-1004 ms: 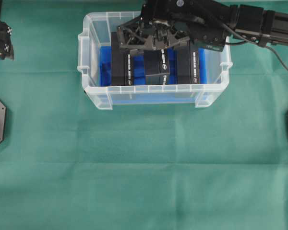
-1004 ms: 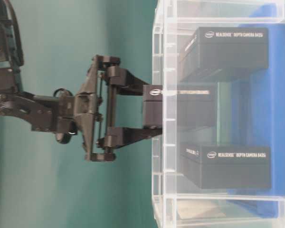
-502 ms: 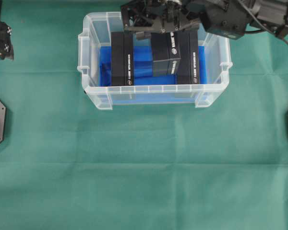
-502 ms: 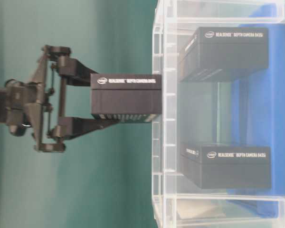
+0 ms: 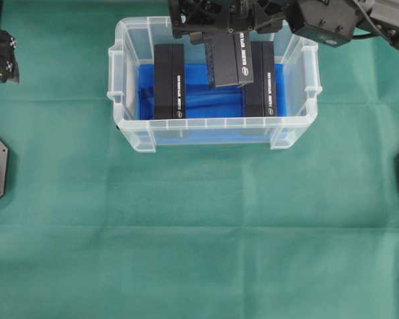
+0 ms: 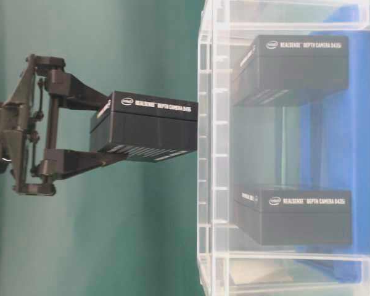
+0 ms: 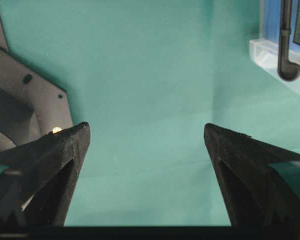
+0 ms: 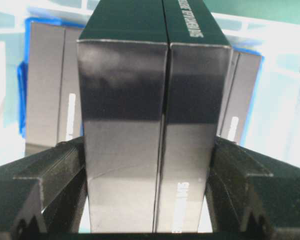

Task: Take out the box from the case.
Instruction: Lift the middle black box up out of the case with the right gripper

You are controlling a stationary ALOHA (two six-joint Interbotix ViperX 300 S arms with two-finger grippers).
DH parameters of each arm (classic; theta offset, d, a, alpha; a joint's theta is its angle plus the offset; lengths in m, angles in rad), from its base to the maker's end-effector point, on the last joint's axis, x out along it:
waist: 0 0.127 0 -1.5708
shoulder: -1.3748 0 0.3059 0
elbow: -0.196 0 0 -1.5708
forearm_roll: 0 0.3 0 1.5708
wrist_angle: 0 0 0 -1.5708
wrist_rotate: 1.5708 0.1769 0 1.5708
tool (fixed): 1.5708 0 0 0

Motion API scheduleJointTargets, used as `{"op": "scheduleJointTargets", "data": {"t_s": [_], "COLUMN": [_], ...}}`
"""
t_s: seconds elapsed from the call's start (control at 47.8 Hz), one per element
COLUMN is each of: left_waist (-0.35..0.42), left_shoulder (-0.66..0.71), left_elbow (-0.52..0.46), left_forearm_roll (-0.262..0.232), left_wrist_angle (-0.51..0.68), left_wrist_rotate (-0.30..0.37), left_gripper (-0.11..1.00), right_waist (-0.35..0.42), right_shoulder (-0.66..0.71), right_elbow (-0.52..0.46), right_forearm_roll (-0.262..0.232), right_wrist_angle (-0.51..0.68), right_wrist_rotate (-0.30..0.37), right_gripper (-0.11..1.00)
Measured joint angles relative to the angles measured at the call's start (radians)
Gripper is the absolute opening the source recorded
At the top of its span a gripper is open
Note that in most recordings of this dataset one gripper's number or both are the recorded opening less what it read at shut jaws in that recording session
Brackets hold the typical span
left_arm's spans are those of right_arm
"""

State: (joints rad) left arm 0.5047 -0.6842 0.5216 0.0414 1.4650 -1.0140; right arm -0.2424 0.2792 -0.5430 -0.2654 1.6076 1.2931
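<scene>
A black box (image 6: 145,126), white lettering along its edge, hangs clear of the case (image 5: 213,123), pinched across its short sides between the fingers of the right gripper (image 6: 80,132); a second ago the same box was half sunk between its two neighbours, only its upper end above the rim, and half a second ago it was just emerging at rim level. Seen from table level, the box now hangs with its lower end right at the tub's rim, tilted slightly. From overhead it hovers over the back of the translucent tub, above the blue lining (image 5: 206,100), where two more black boxes (image 5: 168,81) stand well apart, one on each side of the vacated slot. The left gripper (image 7: 147,150) sits idle at the far left of the green cloth (image 5: 199,232), its jaws spread wide on nothing. With the box out of the tub, the extraction appears essentially achieved; what likely remains is carrying it aside and setting it down on the cloth.
</scene>
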Motion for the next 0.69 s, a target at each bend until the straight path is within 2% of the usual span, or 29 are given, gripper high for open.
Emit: {"op": "scheduleJointTargets", "data": {"t_s": [0.188, 0.69], "left_waist": [0.0, 0.0], "left_shoulder": [0.0, -0.006], "left_elbow": [0.002, 0.005], "left_forearm_roll": [0.0, 0.0], "left_wrist_angle": [0.0, 0.0], "left_wrist_rotate": [0.002, 0.002], "left_gripper": [0.97, 0.97], "right_waist": [0.012, 0.014], "right_shoulder": [0.0, 0.0], "right_elbow": [-0.032, -0.034], "right_forearm_roll": [0.0, -0.012], "right_wrist_angle": [0.017, 0.023], "right_wrist_rotate": [0.002, 0.0], "right_gripper": [0.67, 0.67]}}
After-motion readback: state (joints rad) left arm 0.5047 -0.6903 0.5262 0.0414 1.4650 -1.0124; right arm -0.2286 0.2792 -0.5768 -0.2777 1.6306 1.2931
